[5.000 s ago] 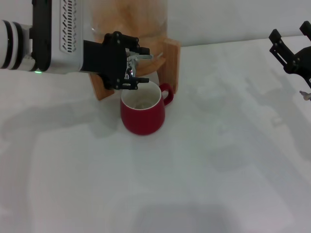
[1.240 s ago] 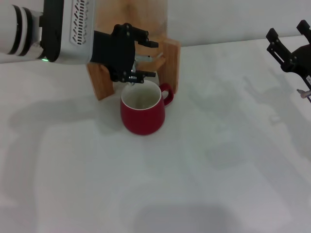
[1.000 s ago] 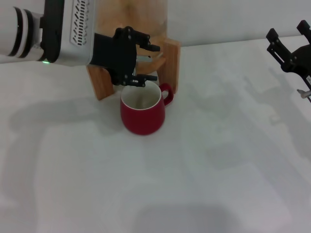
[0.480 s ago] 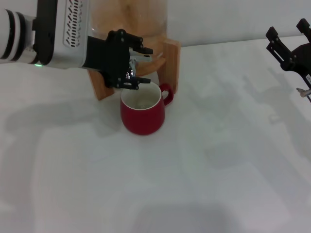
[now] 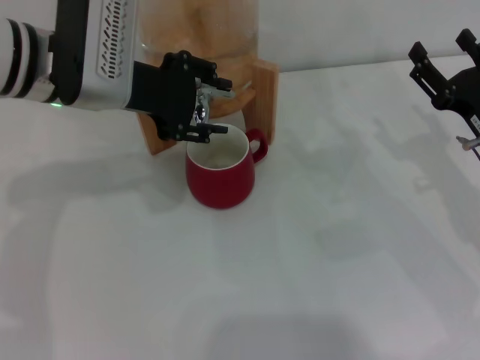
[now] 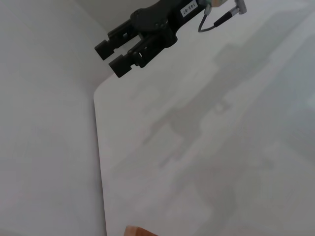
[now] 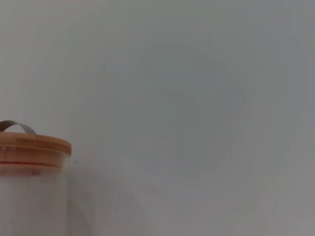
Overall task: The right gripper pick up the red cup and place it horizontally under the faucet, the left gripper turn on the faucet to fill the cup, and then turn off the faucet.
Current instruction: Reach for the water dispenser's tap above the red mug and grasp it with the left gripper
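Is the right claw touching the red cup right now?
Apart. The head view shows the right claw raised at the table's far right edge, with bare white table between it and the red cup.

White black-banded left arm [image 5: 22, 56], slotted vented housing [image 5: 112, 37], black end effector [image 5: 204, 105]

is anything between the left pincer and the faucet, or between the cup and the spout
Nothing visible does. The left pincer is already at the faucet, its fingers around the handle. The red cup stands upright right below it, open gap above the rim. The right pincer is parked far off at the table's edge.
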You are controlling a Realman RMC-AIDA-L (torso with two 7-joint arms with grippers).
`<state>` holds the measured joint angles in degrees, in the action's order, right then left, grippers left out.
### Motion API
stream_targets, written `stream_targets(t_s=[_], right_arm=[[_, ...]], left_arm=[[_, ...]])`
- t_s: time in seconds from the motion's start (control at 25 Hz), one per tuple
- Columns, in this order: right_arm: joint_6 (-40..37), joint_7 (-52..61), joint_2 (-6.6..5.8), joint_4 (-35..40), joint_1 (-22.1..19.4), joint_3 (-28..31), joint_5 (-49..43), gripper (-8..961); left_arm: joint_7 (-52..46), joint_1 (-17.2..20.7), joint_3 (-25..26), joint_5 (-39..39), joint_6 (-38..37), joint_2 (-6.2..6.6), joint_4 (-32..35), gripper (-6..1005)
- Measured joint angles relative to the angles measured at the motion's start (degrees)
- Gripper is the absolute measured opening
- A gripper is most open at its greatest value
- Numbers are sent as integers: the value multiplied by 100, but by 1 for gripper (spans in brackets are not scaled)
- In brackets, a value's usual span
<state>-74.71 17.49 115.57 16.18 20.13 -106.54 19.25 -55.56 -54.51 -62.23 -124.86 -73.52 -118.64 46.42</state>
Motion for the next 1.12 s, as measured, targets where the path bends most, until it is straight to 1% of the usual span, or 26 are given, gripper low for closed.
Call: stream_targets(t_s=[0.24, 1.12], right_arm=[[0, -12, 0, 1, 9, 10, 0, 816], [0, -34, 0, 14, 34, 29, 0, 815]], left_arm=[[1, -1, 0, -15, -6, 15, 0, 600], [-115, 52, -10, -154, -196, 1, 239, 600]])
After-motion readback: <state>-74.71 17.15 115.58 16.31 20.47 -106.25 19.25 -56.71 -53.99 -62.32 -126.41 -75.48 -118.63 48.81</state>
